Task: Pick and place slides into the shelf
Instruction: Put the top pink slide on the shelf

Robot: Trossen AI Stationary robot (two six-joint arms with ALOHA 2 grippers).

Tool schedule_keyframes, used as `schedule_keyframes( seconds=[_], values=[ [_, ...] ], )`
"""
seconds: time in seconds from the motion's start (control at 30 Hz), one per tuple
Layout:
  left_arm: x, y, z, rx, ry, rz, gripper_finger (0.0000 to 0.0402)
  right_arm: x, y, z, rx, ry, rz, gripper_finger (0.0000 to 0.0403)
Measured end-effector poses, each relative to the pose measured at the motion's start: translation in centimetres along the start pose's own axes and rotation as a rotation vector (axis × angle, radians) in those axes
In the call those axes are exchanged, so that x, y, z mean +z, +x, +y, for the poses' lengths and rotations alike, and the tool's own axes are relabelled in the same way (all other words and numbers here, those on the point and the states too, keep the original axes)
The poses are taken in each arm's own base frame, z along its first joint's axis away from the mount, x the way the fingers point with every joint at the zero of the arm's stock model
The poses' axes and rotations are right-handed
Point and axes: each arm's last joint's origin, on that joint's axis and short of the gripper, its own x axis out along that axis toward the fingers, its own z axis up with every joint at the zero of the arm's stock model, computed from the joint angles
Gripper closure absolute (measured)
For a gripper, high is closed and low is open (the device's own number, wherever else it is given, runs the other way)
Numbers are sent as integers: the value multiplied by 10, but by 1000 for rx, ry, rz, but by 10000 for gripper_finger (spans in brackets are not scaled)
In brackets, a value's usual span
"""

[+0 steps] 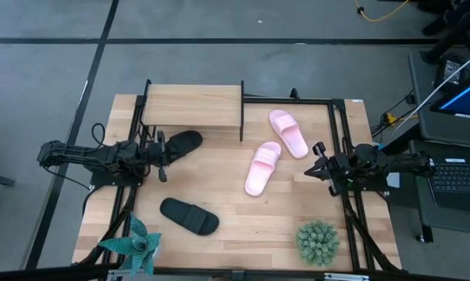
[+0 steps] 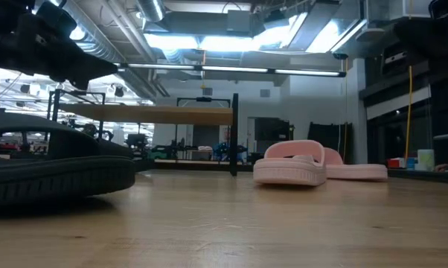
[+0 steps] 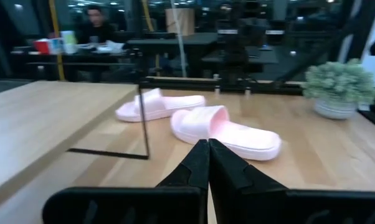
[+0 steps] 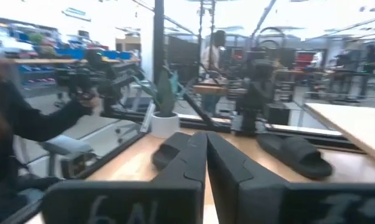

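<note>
High view | left gripper (image 1: 162,156) fingers closed, beside black slide (image 1: 180,144)

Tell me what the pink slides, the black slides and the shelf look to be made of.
Pink slides: probably moulded foam or rubber, smooth and matte, each seemingly one thick piece.
Black slides: seemingly the same soft material, dull black; the low view shows a ribbed sole edge.
Shelf: light wooden plank top with visible grain, on thin black legs, likely painted metal.
</note>
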Motion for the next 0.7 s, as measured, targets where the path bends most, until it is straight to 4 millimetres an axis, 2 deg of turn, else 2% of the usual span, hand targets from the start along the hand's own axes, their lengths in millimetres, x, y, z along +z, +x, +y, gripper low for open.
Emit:
schedule_keyframes(
  seconds=[0.13, 0.37, 0.57, 0.7],
  values=[
    [0, 0, -1, -42, 1, 1, 401, 1, 0, -1, -52, -23, 5, 397],
    [2, 0, -5, -159, -2, -18, 401, 17, 0, -2, -66, -50, 19, 399],
    [3, -1, -8, -271, 15, -30, 401, 12, 6, -4, -91, -71, 111, 400],
    [4, -3, -12, -426, 81, -49, 401, 10, 10, -4, -67, -91, 143, 400]
  ],
)
